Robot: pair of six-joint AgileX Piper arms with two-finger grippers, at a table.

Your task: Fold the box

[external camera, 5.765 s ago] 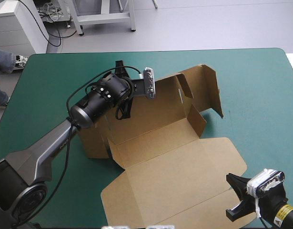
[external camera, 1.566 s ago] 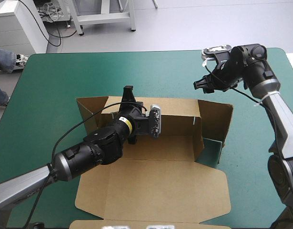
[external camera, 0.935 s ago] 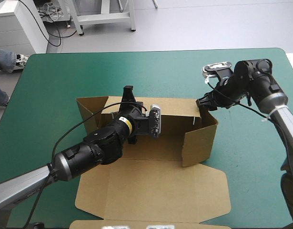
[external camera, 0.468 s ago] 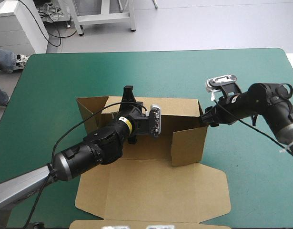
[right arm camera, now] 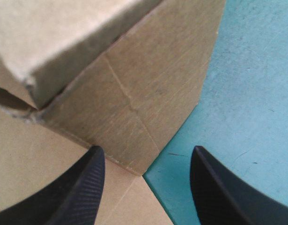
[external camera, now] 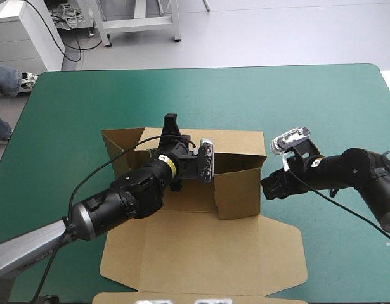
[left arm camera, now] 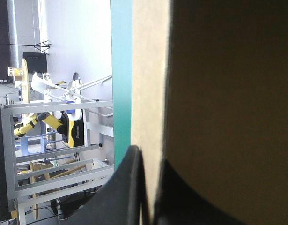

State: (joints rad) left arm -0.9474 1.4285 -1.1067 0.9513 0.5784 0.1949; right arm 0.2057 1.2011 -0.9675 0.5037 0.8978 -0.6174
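The brown box (external camera: 201,247) lies at the table's middle, lid flat toward the near edge and back wall (external camera: 236,142) raised. My left gripper (external camera: 171,126) is shut on the top of that back wall. In the left wrist view the board (left arm camera: 151,93) runs upright between the black fingers (left arm camera: 129,187). My right gripper (external camera: 269,188) stands open against the outside of the right side wall (external camera: 239,190), which is swung inward across the box. The right wrist view shows that wall's corner (right arm camera: 134,93) just ahead of the open gripper (right arm camera: 147,150).
The left side flap (external camera: 122,142) stands out at an angle from the back wall. Teal-green cover (external camera: 334,114) shows on the left, far and right sides of the box, widest toward the far and right edges. Cover (right arm camera: 247,93) also lies beside the wall near my right gripper.
My right gripper has come down from the far right corner toward the near side and pushed the right side wall inward. The left gripper has kept its hold on the back wall.
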